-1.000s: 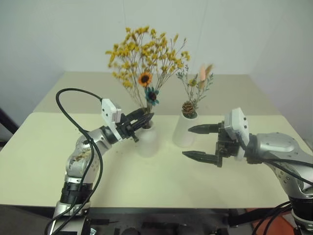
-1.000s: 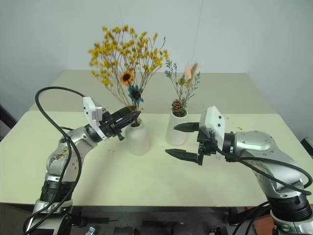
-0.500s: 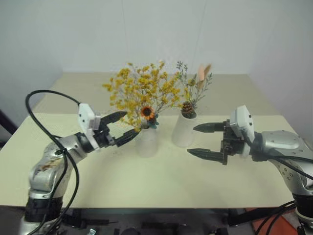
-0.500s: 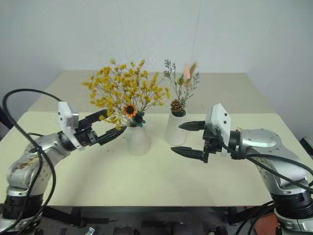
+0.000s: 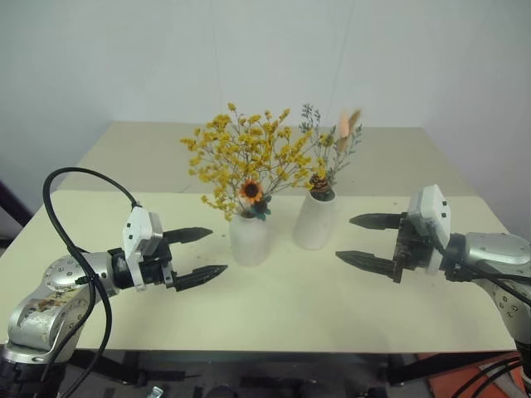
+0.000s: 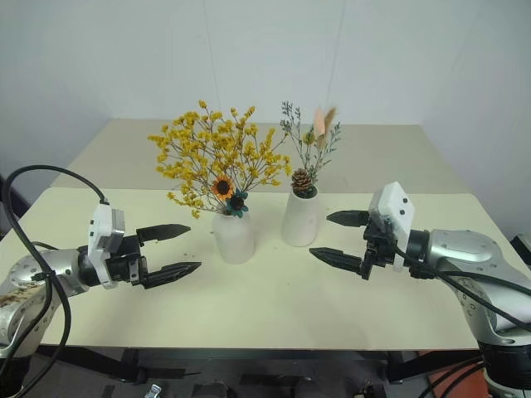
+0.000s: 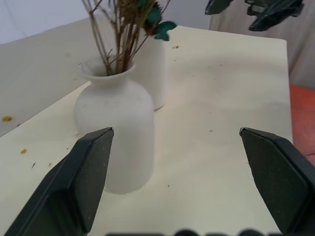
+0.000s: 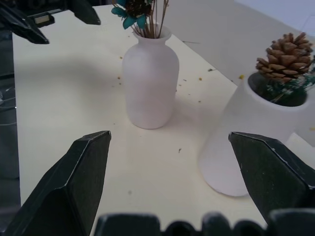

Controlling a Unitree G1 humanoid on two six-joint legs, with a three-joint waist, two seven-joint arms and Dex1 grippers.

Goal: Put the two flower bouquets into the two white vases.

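Note:
The yellow bouquet [image 5: 247,162] with its orange sunflower stands in the squat white vase [image 5: 250,240] at the table's middle. Just right of it, the sparse bunch [image 5: 329,148] with the pinecone [image 8: 284,49] sits in the taller cone vase [image 5: 314,222]. My left gripper [image 5: 218,250] is open and empty, a short way left of the squat vase and apart from it. My right gripper [image 5: 344,238] is open and empty, to the right of the cone vase, without touching it. Both vases stand upright.
The pale table [image 5: 282,307] has bare surface in front of the vases and behind them. Small yellow flower crumbs [image 7: 7,118] lie scattered around the vases. A black cable [image 5: 75,178] loops above my left arm. A white wall rises behind the table.
My left gripper opened, let go of the yellow bouquet's stems and drew back to the left. The bouquet sank lower into the squat vase. My right gripper drifted to the right.

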